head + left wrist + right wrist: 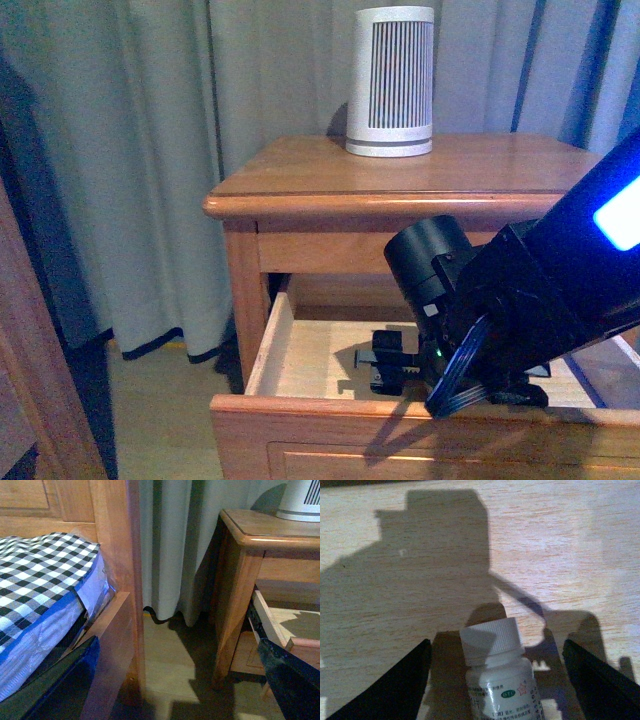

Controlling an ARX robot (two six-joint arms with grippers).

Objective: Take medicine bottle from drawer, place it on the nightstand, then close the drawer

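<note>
In the right wrist view the medicine bottle (502,690), white with a ribbed cap, lies on the pale wood floor of the drawer (545,555). My right gripper (496,643) is open, one dark finger on each side of the bottle, neither touching it. The front view shows the right arm reaching down into the pulled-out drawer (330,410) of the nightstand (400,170); the right gripper (393,362) hangs just above the drawer floor and the bottle is hidden there. My left gripper (177,647) is open and holds nothing, up in front of the gap between the bed and the nightstand (260,530).
A tall white slatted device (391,80) stands at the back of the nightstand top. Grey curtains (150,150) hang behind. A bed with a checked cover (40,570) and a wooden frame (117,555) stands across a strip of floor (175,670) from the nightstand.
</note>
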